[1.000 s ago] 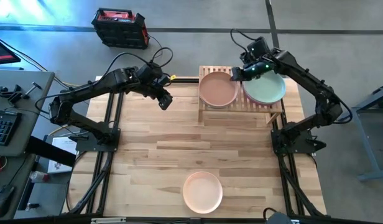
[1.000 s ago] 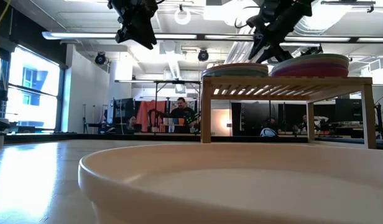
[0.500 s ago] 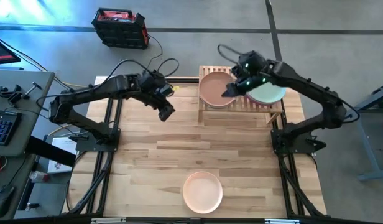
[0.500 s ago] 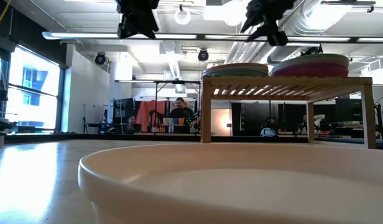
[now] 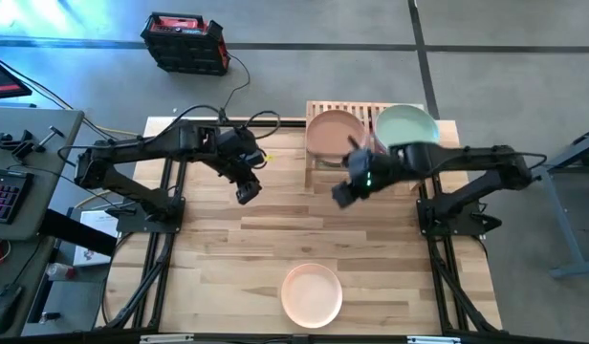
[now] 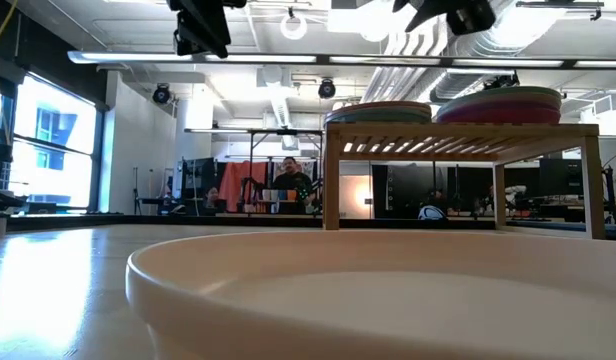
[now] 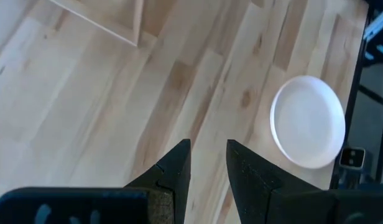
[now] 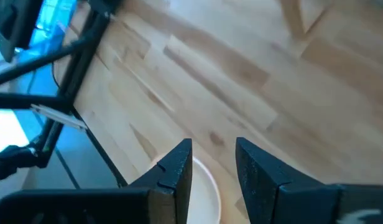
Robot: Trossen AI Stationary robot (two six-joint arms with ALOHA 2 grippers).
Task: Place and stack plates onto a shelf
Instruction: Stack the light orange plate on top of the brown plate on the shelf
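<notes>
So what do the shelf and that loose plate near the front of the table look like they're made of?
The shelf looks like light unfinished wood: pale slats with gaps between them on square legs, clear in the low view. The plate looks like matte ceramic or possibly a moulded composite: smooth, even cream-pink surface with a rounded rim and only a soft sheen. The pictures can't settle which.

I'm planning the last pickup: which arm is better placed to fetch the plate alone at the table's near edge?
Probably the right. Its end effector hangs empty over the table in front of the shelf, nearer the lone plate than the left end effector, and its wrist view already faces that plate.
</notes>
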